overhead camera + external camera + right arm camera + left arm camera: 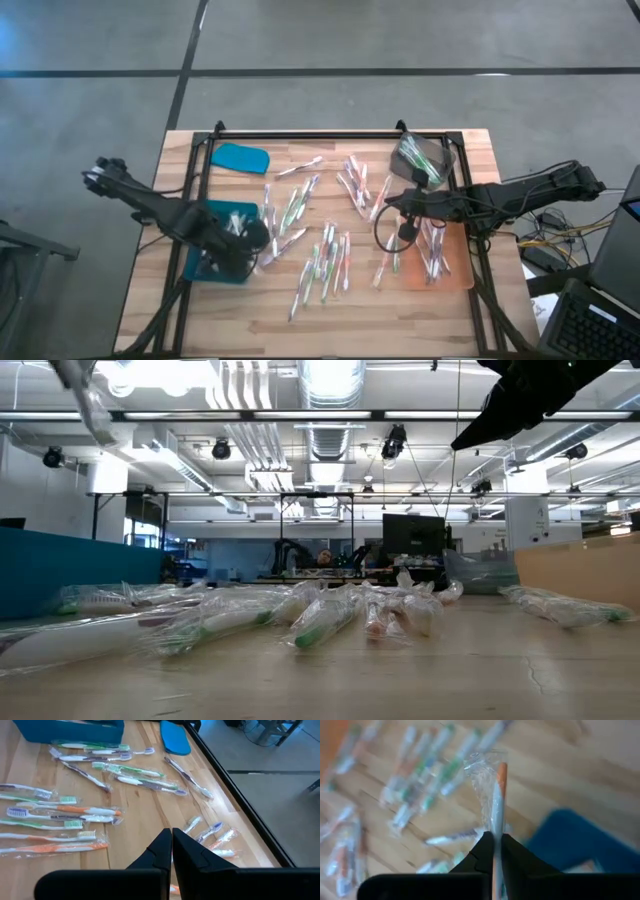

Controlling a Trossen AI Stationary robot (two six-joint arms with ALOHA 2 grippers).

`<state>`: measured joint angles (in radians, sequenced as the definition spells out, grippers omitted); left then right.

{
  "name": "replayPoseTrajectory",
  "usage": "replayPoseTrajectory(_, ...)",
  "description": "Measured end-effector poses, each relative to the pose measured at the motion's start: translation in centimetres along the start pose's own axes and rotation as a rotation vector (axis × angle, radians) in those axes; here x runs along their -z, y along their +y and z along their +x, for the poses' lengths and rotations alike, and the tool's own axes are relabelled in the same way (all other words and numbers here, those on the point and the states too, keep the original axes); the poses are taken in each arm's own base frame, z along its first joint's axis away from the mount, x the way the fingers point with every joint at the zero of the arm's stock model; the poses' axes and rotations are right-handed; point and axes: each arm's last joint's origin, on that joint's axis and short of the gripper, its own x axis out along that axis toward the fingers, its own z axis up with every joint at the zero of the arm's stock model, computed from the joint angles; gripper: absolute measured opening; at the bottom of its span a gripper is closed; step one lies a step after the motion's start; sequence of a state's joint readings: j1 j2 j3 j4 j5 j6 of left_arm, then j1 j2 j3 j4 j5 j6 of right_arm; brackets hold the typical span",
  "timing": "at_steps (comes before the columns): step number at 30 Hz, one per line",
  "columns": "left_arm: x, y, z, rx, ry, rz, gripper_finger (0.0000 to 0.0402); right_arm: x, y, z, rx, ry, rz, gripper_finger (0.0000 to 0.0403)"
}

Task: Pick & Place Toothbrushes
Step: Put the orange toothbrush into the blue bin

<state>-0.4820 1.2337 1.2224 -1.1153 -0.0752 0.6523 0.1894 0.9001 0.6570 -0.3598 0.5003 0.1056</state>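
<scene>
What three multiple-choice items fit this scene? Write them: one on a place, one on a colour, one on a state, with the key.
1. Where is the left gripper?
A. Beyond the table's edge
B. Over the blue tray
C. Over the far right corner

2. What colour is the end of the wrapped toothbrush farthest from the left gripper that holds it?
A. Blue
B. Black
C. Orange

3. How is the right gripper?
A. Shut, holding nothing
B. Shut on a toothbrush
C. Wide open

Key: 1 B, the high view shows it above the blue tray. 2 C, the left wrist view shows an orange end inside the clear wrapper. 3 A, the right wrist view shows the fingers together with nothing between them.
</scene>
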Motion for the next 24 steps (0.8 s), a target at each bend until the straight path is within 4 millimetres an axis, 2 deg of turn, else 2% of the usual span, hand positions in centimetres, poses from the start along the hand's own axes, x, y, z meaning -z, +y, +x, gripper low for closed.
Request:
replayPoseTrajectory(7,0.5,-1.1,1.0,0.134,0.158,0.128,0.0019,0.6,0.0,0.3,0.021,0.018,0.004,0.0008)
replayPoseTrajectory(19,1.3,-2.1,0.9,0.266,0.227,0.377,0.0019,0.6,-0.1,0.3,0.063,0.01,0.067,0.0008)
replayPoseTrajectory(24,2.2,-2.8,1.8,0.325,0.25,0.471,0.0019,0.6,-0.1,0.2,0.076,0.006,0.116,0.0008)
